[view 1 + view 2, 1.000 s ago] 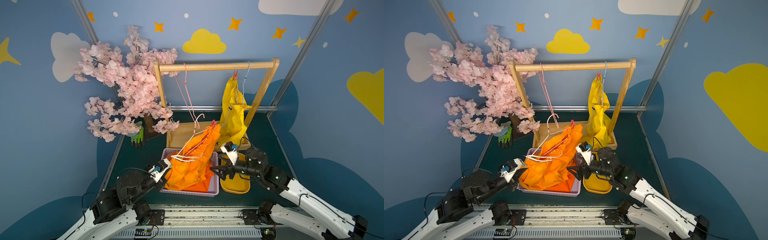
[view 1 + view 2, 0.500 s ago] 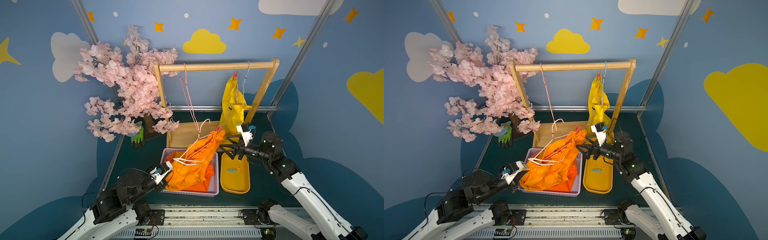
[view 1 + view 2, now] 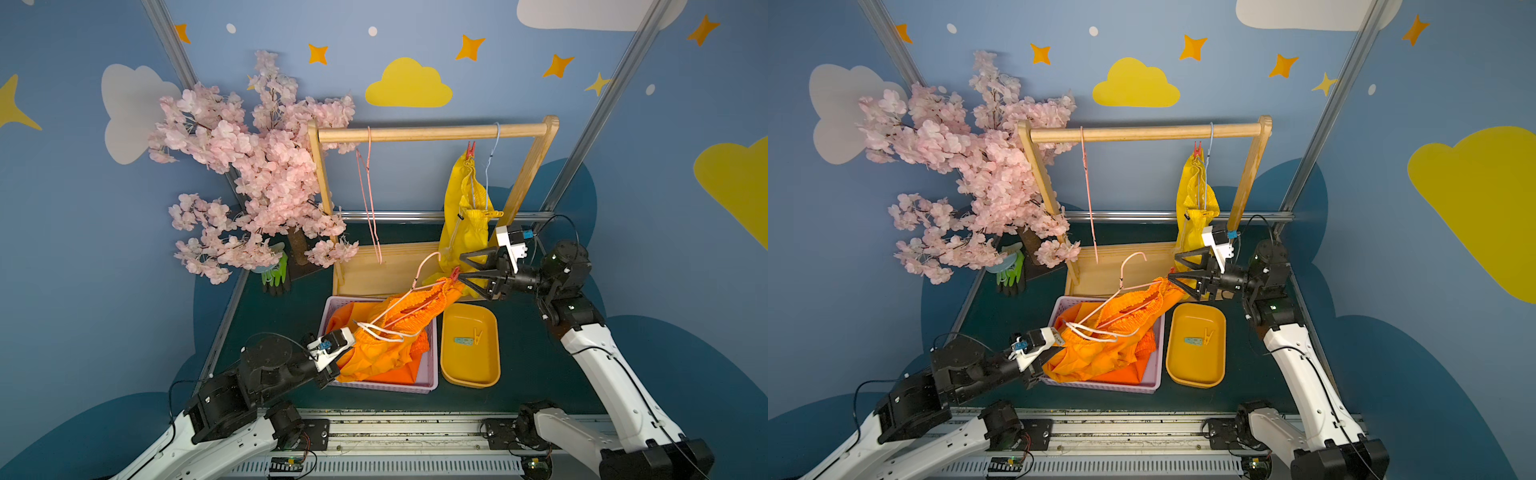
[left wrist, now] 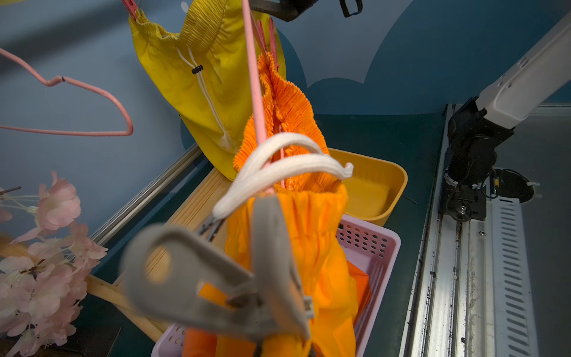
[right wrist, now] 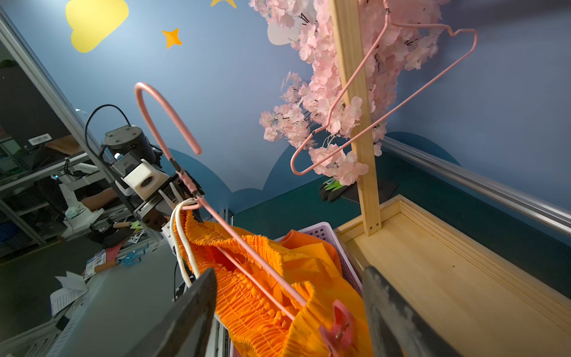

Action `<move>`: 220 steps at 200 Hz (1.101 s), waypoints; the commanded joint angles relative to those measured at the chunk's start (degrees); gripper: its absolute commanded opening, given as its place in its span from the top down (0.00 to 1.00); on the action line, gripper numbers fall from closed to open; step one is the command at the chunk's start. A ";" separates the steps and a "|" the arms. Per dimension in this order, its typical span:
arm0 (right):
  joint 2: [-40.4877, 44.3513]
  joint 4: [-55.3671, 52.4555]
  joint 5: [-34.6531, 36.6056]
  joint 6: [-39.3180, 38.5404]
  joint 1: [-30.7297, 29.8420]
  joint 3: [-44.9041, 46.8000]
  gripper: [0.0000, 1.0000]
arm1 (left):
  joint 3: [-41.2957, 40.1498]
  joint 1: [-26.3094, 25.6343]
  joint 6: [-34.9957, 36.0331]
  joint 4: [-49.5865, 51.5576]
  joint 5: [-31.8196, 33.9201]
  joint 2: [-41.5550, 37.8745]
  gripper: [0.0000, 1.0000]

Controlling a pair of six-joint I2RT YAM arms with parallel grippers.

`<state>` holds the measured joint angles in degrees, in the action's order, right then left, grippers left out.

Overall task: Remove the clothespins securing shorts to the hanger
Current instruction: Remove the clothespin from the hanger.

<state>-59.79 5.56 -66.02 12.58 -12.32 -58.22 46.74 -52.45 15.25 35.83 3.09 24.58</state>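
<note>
Both grippers are at one pink hanger (image 3: 419,286). Nearest, the left gripper (image 3: 341,360) is closed, apparently on a blurred grey clothespin (image 4: 216,278), and orange shorts (image 3: 386,345) drape over it into the purple basket (image 3: 432,374). Two loose clothespins (image 3: 467,338) lie in the yellow tray (image 3: 469,365) beside it. Farther back, the right gripper (image 3: 459,267) has its jaws wide around a red clothespin (image 5: 338,324), with yellow shorts (image 3: 463,216) hanging just behind.

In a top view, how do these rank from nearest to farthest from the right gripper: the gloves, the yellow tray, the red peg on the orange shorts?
1. Red peg, between the right gripper jaws.
2. Yellow tray, below it, toward the robot.
3. Gloves, far off on the left side.
</note>
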 commanded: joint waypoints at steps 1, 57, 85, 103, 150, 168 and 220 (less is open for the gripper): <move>1.60 0.14 -3.69 -3.53 0.21 0.67 0.26 | 1.99 0.33 1.22 -4.96 -1.91 -0.94 0.97; 0.66 1.26 -3.74 -3.85 0.10 0.92 0.24 | 2.30 0.38 1.37 -4.33 -2.96 -1.19 0.97; -0.14 0.04 -3.40 -5.13 -0.25 1.27 0.25 | 2.17 0.36 1.32 -4.80 -3.09 -1.82 0.97; -0.66 -0.03 -2.64 -5.44 -1.03 1.53 0.26 | 2.30 0.41 1.48 -4.92 -3.09 -1.75 0.97; -2.23 0.10 -2.20 -5.57 -1.70 0.72 0.38 | 2.31 0.41 1.45 -4.93 -3.24 -1.29 0.97; -2.65 0.36 -2.35 -5.58 -1.70 0.47 0.43 | 2.21 0.37 1.47 -5.07 -3.27 -1.28 0.97; -4.04 1.42 -2.81 -4.69 -2.08 -0.25 0.57 | 2.04 0.41 1.69 -5.07 -3.09 -1.19 0.97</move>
<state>-63.53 5.82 -68.20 7.64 -13.82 -57.21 46.85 -52.23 16.53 35.09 0.82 23.62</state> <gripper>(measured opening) 0.459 0.061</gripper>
